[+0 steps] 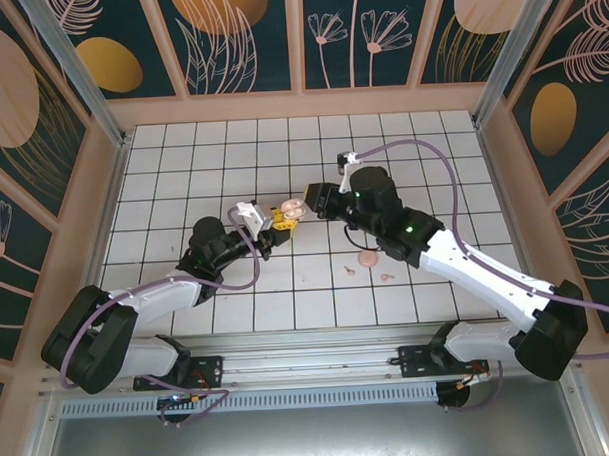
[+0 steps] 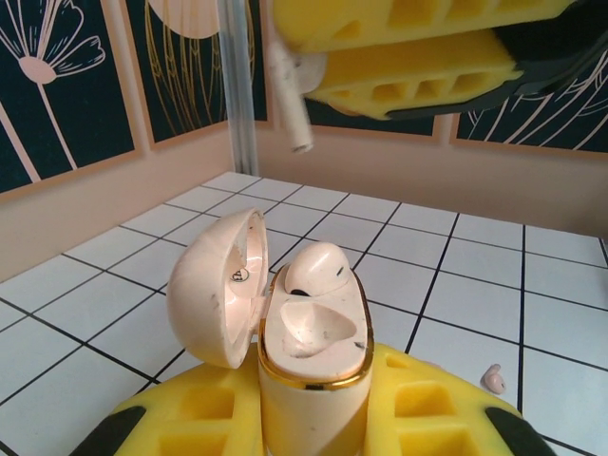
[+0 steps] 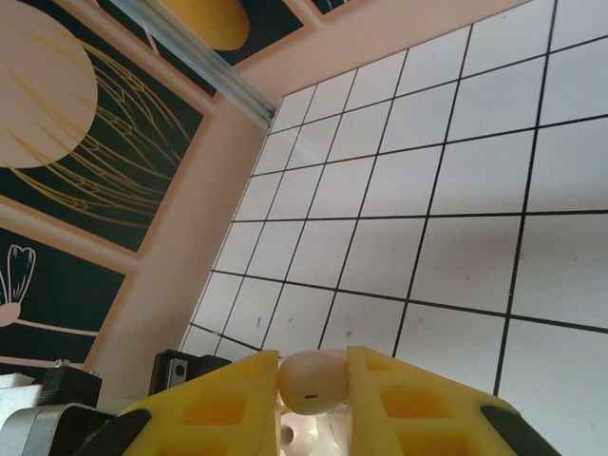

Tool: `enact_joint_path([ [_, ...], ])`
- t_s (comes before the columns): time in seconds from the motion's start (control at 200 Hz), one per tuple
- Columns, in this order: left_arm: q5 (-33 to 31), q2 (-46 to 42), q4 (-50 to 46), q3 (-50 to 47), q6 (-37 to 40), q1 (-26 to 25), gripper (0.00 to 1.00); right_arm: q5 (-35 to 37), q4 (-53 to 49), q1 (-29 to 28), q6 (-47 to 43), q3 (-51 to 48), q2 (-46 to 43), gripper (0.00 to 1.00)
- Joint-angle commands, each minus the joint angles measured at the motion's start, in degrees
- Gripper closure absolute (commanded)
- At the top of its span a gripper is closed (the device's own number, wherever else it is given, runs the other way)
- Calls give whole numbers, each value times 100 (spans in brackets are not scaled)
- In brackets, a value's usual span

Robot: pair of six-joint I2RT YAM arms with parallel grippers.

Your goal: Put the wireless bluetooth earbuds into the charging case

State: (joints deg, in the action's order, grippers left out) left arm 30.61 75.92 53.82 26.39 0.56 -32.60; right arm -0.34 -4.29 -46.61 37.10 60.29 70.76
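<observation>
pink earbud gripped over open case

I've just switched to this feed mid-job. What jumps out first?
The open charging case stands out first, pinched upright in the left gripper with one earbud already seated in it. Just over it, the right gripper pinches the second earbud, with its stem hanging down toward the case. A few small pale bits lie loose on the tiled table.
</observation>
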Motion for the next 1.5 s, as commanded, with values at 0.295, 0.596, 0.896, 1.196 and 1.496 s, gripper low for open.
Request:
enact_joint_path([
  [0.295, 7, 128, 580, 166, -374, -19, 89, -291, 573, -277, -197, 272, 379, 78],
  [0.596, -22, 199, 806, 168, -561, -17, 89, -291, 550, -348, -92, 93, 306, 78],
  [0.896, -94, 171, 906, 156, -651, -18, 89, -292, 489, -397, -45, -45, 255, 78],
  [1.196, -156, 189, 990, 165, -738, -25, 89, -429, 474, -419, -25, -164, 171, 78],
  [1.496, -160, 177, 1034, 164, -764, -23, 89, -670, 423, -428, -9, -185, 239, 78],
])
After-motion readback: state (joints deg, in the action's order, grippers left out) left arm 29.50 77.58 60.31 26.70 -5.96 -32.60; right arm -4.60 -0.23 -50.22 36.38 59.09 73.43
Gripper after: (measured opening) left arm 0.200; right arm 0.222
